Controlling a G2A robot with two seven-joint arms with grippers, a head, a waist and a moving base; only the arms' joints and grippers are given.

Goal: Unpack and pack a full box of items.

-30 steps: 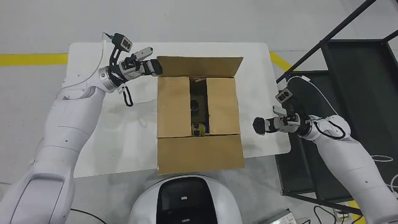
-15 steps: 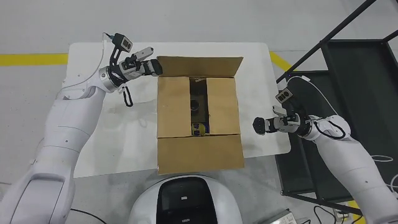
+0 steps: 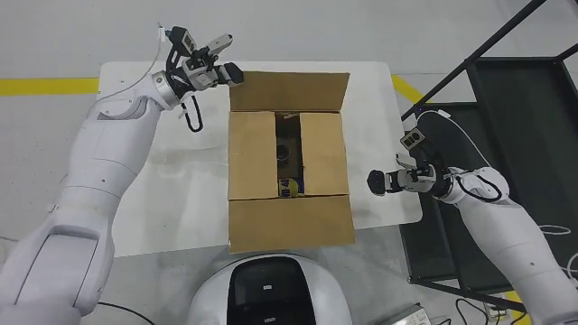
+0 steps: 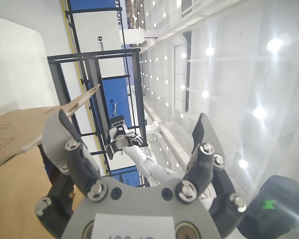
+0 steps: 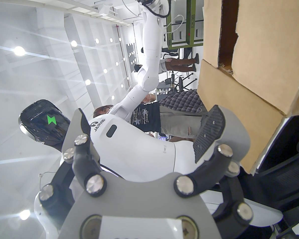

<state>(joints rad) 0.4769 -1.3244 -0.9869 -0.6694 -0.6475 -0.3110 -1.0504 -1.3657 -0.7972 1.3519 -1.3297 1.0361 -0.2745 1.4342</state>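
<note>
A brown cardboard box [image 3: 255,155] is seen at the centre of the top view, set on a white desk [image 3: 172,190] with rounded corners. Its far flap [image 3: 289,90] is raised toward the upper part of the frame and its near flap [image 3: 289,222] is folded out flat toward the lower part. The two side flaps [image 3: 323,153] are laid over the opening, so that a narrow slot is left between them. In that slot a dark round item [image 3: 284,152] and, below it, a yellow-and-dark item [image 3: 290,185] are visible; the rest of the contents cannot be made out.

The left gripper [image 3: 228,57] is held at the upper left corner of the box, just beside the corrugated edge of the far flap. Its fingers [image 4: 64,125] are spread wide and nothing is gripped. The right gripper [image 3: 373,181] is placed to the right of the box, near the desk's right edge. Its ribbed fingers [image 5: 209,130] are likewise parted widely and nothing is held.
</note>
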